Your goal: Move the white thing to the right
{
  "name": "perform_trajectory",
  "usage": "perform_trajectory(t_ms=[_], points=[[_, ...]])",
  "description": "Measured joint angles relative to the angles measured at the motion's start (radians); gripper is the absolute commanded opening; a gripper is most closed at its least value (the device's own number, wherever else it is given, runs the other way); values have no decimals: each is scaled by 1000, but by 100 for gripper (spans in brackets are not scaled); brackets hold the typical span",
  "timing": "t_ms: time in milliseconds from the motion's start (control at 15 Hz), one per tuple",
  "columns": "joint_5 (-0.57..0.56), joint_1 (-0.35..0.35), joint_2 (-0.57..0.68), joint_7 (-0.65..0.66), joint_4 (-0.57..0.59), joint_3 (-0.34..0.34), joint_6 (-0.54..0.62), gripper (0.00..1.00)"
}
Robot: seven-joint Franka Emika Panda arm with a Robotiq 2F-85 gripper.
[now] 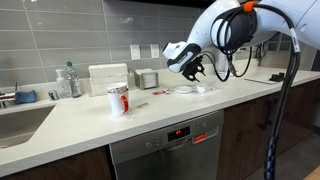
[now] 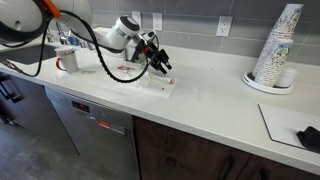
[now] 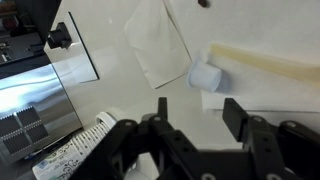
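Note:
The white thing (image 3: pixel 205 76) is a small white rounded piece on the pale counter, seen in the wrist view. It lies just beyond my fingertips, next to a white sheet. My gripper (image 3: pixel 197 110) is open and empty, and its two black fingers point down at the counter a little short of it. In both exterior views the gripper (image 1: pixel 193 72) (image 2: pixel 160 65) hovers just above the counter, over a flat white sheet (image 2: pixel 160 85). The white thing is small but visible there.
A red-and-white mug (image 1: pixel 118 99) (image 2: pixel 68 60) stands further along the counter. A folded napkin (image 3: pixel 155 45) and a long cream object (image 3: pixel 265 65) lie near the white thing. There is a sink (image 1: pixel 20 115), a bottle (image 1: pixel 70 80) and a stack of paper cups (image 2: pixel 278 45).

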Motion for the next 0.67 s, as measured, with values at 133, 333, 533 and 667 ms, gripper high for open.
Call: perform_trajectory(t_ms=[133,333,533,667], points=[[28,15,-17,-45,4,7,0,100],[83,45,-64,-123,-1,24,-1,100],[157,70,-127,-211,-28,54,-6,100],[223,79,-167,-263,-51,75,-28,99]])
